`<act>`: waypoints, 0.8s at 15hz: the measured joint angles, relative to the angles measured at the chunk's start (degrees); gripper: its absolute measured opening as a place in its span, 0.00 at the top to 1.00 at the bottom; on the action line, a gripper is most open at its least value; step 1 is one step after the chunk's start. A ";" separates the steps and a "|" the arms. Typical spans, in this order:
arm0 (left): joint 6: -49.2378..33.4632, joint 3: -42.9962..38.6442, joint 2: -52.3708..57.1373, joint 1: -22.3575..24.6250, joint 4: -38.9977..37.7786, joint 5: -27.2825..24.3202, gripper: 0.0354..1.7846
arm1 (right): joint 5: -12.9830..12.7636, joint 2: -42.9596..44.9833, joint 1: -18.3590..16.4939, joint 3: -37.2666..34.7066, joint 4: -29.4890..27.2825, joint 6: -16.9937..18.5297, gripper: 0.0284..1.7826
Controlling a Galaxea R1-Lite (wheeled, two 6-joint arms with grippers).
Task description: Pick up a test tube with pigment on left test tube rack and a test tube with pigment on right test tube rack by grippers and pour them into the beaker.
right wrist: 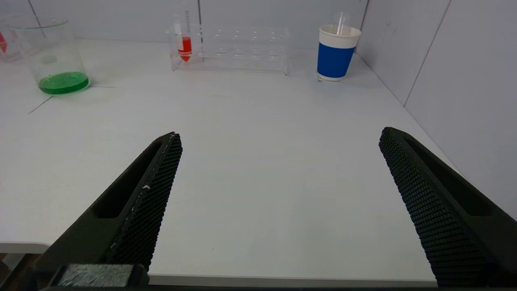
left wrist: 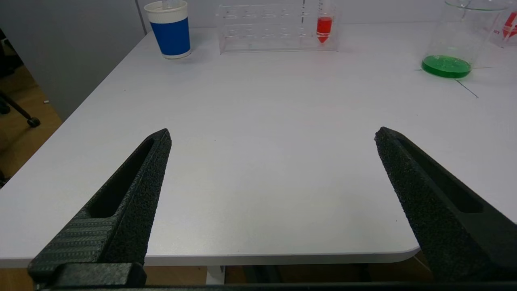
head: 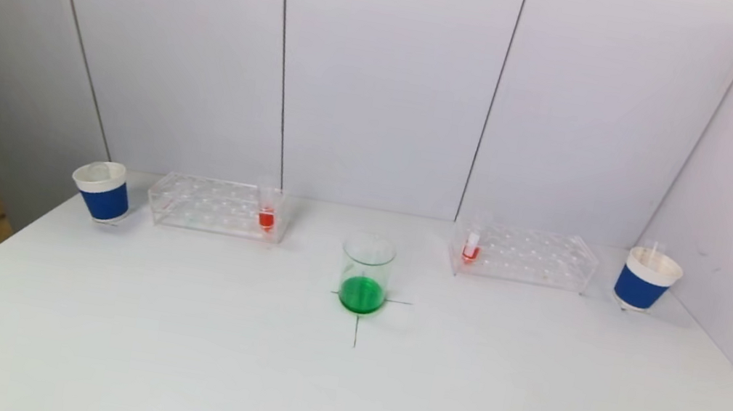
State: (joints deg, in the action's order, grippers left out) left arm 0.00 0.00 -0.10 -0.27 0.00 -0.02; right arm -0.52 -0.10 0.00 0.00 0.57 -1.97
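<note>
A glass beaker (head: pixel 365 275) with green liquid in its bottom stands on a cross mark mid-table. Behind it to the left lies the clear left test tube rack (head: pixel 213 205), with one test tube of red pigment (head: pixel 267 208) upright at its inner end. The clear right test tube rack (head: pixel 524 255) holds a test tube with red pigment (head: pixel 472 244) at its inner end. Neither arm shows in the head view. My left gripper (left wrist: pixel 272 135) hovers open and empty over the table's near edge, far from its tube (left wrist: pixel 324 25). My right gripper (right wrist: pixel 280 135) is likewise open, far from its tube (right wrist: pixel 185 45).
A blue-and-white paper cup (head: pixel 101 191) stands left of the left rack, another (head: pixel 646 279) right of the right rack with a thin rod in it. White wall panels close off the back and right side. The white table (head: pixel 337 392) ends near both grippers.
</note>
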 joint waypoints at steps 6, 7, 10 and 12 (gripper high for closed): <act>0.00 0.00 0.00 0.00 0.00 0.02 0.01 | 0.00 0.00 0.00 0.00 0.02 -0.02 0.00; 0.00 0.00 0.00 0.00 0.00 0.02 0.01 | 0.00 0.00 0.00 0.00 0.02 -0.06 0.00; 0.00 0.00 0.00 0.00 0.00 0.02 0.01 | 0.00 0.00 0.00 0.00 0.02 -0.02 0.00; 0.00 0.00 0.00 0.00 0.00 0.02 0.01 | -0.10 0.00 0.00 0.00 0.00 0.61 0.00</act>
State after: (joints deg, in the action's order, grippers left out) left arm 0.00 0.00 -0.10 -0.27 0.00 0.00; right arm -0.62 -0.10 0.00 0.00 0.57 -1.37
